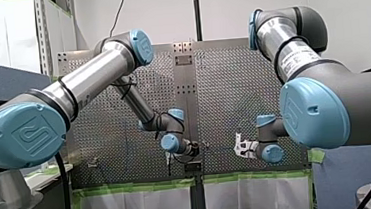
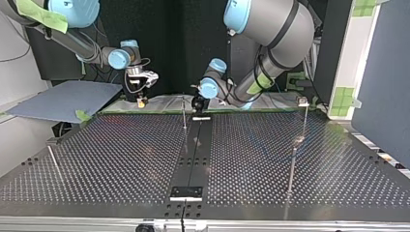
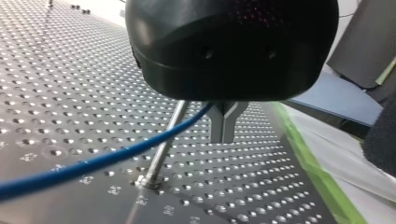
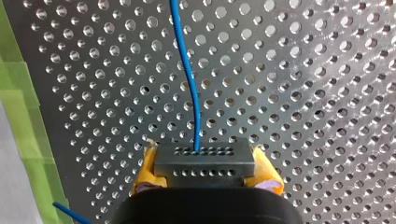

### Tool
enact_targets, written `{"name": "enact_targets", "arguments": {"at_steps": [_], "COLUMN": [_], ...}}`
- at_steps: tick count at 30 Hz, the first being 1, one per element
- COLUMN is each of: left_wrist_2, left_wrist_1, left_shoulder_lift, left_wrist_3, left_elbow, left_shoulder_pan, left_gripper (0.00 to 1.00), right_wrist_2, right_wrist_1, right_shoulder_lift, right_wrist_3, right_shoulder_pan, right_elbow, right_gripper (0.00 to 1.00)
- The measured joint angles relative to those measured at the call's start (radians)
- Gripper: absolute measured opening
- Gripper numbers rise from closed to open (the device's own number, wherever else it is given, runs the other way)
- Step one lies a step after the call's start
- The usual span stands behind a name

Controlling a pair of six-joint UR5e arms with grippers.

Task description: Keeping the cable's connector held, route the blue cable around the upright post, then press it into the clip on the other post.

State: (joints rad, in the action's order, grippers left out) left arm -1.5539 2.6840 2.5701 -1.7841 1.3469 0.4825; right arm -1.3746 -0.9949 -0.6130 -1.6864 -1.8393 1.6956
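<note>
In the right wrist view my right gripper (image 4: 204, 173) is shut on the black connector (image 4: 203, 156), yellow pads (image 4: 145, 170) on both sides. The blue cable (image 4: 191, 93) runs from the connector ahead over the perforated plate. In the left wrist view my left gripper (image 3: 223, 135), black with metal fingers, is shut on the blue cable (image 3: 93, 163), which trails off to one side past a thin upright post (image 3: 166, 140) just beside the fingers. Across the table, my left gripper (image 2: 198, 104) hangs by that post (image 2: 184, 113) and my right gripper (image 2: 141, 99) is further left. A post with a clip (image 2: 303, 102) stands far right.
Green tape (image 3: 317, 172) lines the table edge near both grippers. A blue-grey board (image 2: 63, 99) lies off the table at the top view's left. Another upright rod (image 2: 292, 164) stands at the right and a leaning one (image 2: 53, 162) at the left. A black strip (image 2: 193, 154) runs down the middle.
</note>
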Motion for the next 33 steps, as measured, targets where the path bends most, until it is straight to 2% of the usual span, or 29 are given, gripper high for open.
{"name": "enact_targets", "arguments": {"at_steps": [6,17,26,33], "left_wrist_2": [0.002,-0.031,-0.033,-0.034], "left_wrist_1": [0.0,0.004,0.004,-0.004], "left_shoulder_lift": [0.0,0.001,0.001,0.0], "left_wrist_3": [-0.031,-0.068,-0.073,-0.054], "left_elbow": [-0.02,-0.032,-0.033,-0.033], "left_shoulder_pan": [-0.004,-0.021,-0.035,-0.039], "left_gripper": [0.01,0.01,0.01,0.01], "right_wrist_2": [0.0,0.0,0.0,0.0], "right_wrist_1": [0.0,0.0,0.001,0.025], "right_shoulder_lift": [0.0,0.0,0.0,0.0], "right_wrist_3": [0.0,-0.001,-0.003,-0.001], "right_shoulder_pan": [0.007,0.018,0.023,0.026], "right_elbow": [-0.005,-0.02,-0.031,-0.057], "right_gripper": [0.0,0.0,0.0,0.0]}}
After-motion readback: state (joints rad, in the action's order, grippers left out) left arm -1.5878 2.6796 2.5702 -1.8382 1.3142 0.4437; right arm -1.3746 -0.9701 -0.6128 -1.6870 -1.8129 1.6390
